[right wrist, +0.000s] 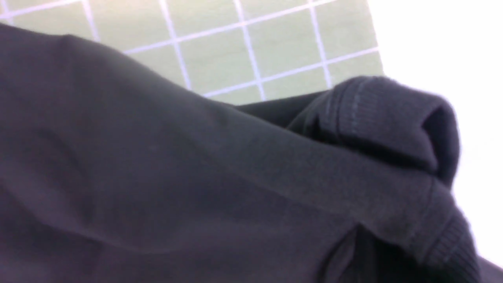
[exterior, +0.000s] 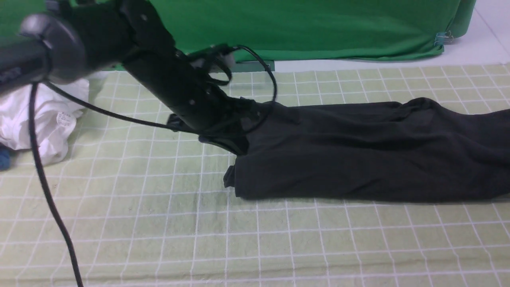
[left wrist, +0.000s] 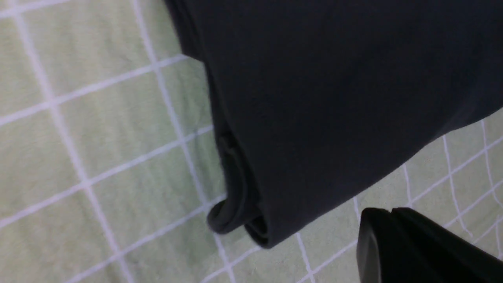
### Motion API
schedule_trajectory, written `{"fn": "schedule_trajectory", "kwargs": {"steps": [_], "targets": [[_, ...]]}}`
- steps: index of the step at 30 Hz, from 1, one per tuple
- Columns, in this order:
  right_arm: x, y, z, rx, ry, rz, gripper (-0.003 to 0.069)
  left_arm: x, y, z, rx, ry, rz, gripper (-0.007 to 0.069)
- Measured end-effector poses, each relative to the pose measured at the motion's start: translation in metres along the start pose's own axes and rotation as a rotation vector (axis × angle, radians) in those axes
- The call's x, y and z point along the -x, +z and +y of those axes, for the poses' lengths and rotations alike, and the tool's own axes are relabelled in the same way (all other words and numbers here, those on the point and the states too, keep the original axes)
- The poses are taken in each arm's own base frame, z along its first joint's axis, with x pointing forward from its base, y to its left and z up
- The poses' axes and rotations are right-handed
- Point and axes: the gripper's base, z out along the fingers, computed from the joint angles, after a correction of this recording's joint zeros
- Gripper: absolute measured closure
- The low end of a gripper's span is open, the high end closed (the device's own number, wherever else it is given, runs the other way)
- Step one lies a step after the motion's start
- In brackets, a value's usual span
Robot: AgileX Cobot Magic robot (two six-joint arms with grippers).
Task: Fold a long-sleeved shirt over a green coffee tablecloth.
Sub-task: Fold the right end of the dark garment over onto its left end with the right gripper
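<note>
The long-sleeved shirt (exterior: 358,155) lies as a long black band across the right half of the green coffee tablecloth (exterior: 139,223), with no print showing. My left arm (exterior: 175,87) reaches down to the shirt's left end. In the left wrist view my left gripper (left wrist: 391,212) is shut and empty, hovering over the checked cloth just beside the shirt's rolled edge (left wrist: 251,220). In the right wrist view black fabric (right wrist: 157,177) covers the left and lower part of the picture and bunches to a pinch where my right gripper's jaws sit, hiding them. A ribbed cuff (right wrist: 377,118) curls beside it.
A crumpled white garment (exterior: 44,119) lies at the left edge, with something blue (exterior: 3,159) under it. A bright green sheet (exterior: 318,28) hangs along the back. The left arm's cable (exterior: 48,191) trails over the cloth. A bare white surface (right wrist: 432,39) starts past the tablecloth's right edge.
</note>
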Motion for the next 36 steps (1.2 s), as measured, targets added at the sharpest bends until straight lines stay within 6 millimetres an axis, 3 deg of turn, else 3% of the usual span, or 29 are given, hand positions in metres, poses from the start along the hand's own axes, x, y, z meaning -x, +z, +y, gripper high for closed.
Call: {"fn": "schedule_trajectory", "kwargs": {"steps": [5,8,12,15,18,19,20,24,25,28,33,34,36], "targets": [[0.005,-0.018,0.012,0.04,-0.015,-0.018,0.0632,-0.003,0.037,0.007,0.043,-0.02,0.074,0.0611],[0.007,-0.045,0.024,0.076,-0.033,-0.05,0.0632,-0.009,0.055,0.022,0.093,-0.037,0.161,0.0611],[0.007,-0.079,0.041,0.134,-0.056,-0.114,0.0632,-0.013,0.057,0.024,0.109,-0.043,0.217,0.0611],[0.005,-0.11,0.066,0.231,-0.082,-0.196,0.0632,-0.018,0.052,0.028,0.137,-0.04,0.268,0.0611],[0.001,-0.128,0.102,0.371,-0.118,-0.231,0.0632,-0.017,0.027,0.034,0.156,-0.048,0.239,0.0611],[0.001,-0.128,0.105,0.374,-0.123,-0.23,0.0632,-0.016,0.025,0.033,0.156,-0.046,0.234,0.0611],[-0.001,-0.133,0.13,0.441,-0.155,-0.223,0.0632,-0.013,-0.001,0.035,0.159,-0.056,0.17,0.0611],[-0.007,-0.135,0.177,0.513,-0.224,-0.21,0.0632,-0.012,-0.046,0.04,0.171,-0.075,0.053,0.0611],[-0.009,-0.134,0.201,0.544,-0.247,-0.209,0.0632,-0.013,-0.066,0.043,0.178,-0.087,0.004,0.0611],[-0.016,-0.13,0.249,0.599,-0.312,-0.216,0.0632,-0.016,-0.092,0.043,0.188,-0.091,-0.062,0.0611],[-0.033,-0.102,0.333,0.67,-0.408,-0.199,0.0632,-0.018,-0.107,0.04,0.167,-0.106,-0.108,0.0611],[-0.033,-0.098,0.337,0.67,-0.41,-0.198,0.0632,-0.018,-0.107,0.039,0.163,-0.108,-0.109,0.0611],[-0.042,-0.074,0.371,0.682,-0.439,-0.177,0.0631,-0.018,-0.107,0.038,0.148,-0.114,-0.112,0.0611]]}}
